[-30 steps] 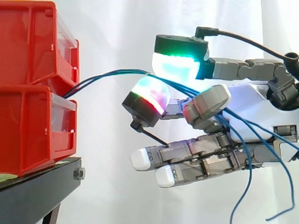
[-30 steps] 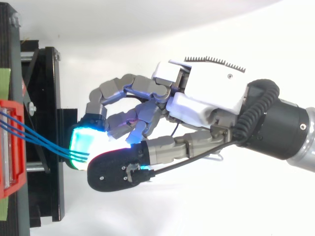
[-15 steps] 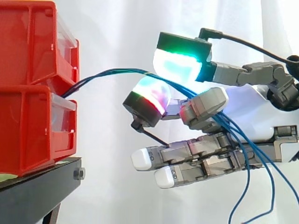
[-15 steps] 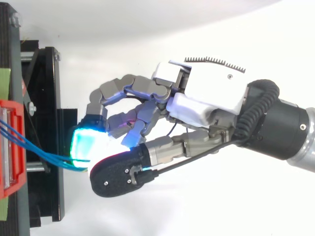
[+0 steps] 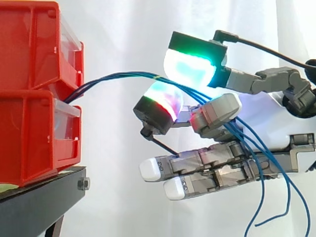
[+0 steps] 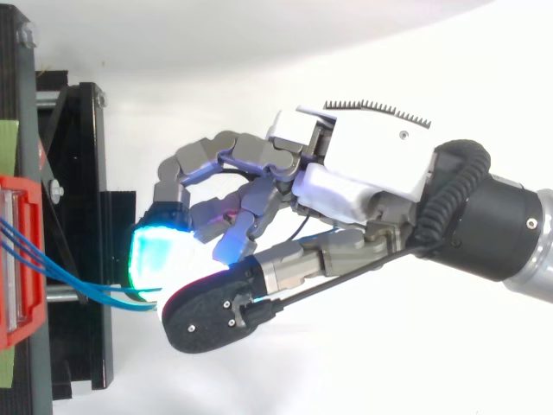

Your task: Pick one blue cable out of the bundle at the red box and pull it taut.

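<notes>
Several thin blue cables (image 5: 118,75) come out between the two stacked red bins (image 5: 34,133) and arc right to my hand (image 5: 256,118). They pass between the thumb's green-cyan pad (image 5: 190,66) and a curled finger's red-cyan pad (image 5: 163,98), which close on the bundle. Behind the pads they run down across the hand, and their loose ends (image 5: 261,207) dangle below. The lower fingers (image 5: 197,168) lie straight under the cables. From above, the cables (image 6: 60,272) leave the red bin (image 6: 17,259) and sag toward the lower edge of the cyan pad (image 6: 151,255).
The bins stand on a black stand (image 5: 39,202) at the left, whose bars and bolts show from above (image 6: 82,216). A white curtain hangs behind. The arm (image 6: 492,216) comes in from the right.
The thumb pad has risen a little and tilted. From above, the thumb has shifted down, and the cables have slid toward the lower edge of the pads and sag more.
</notes>
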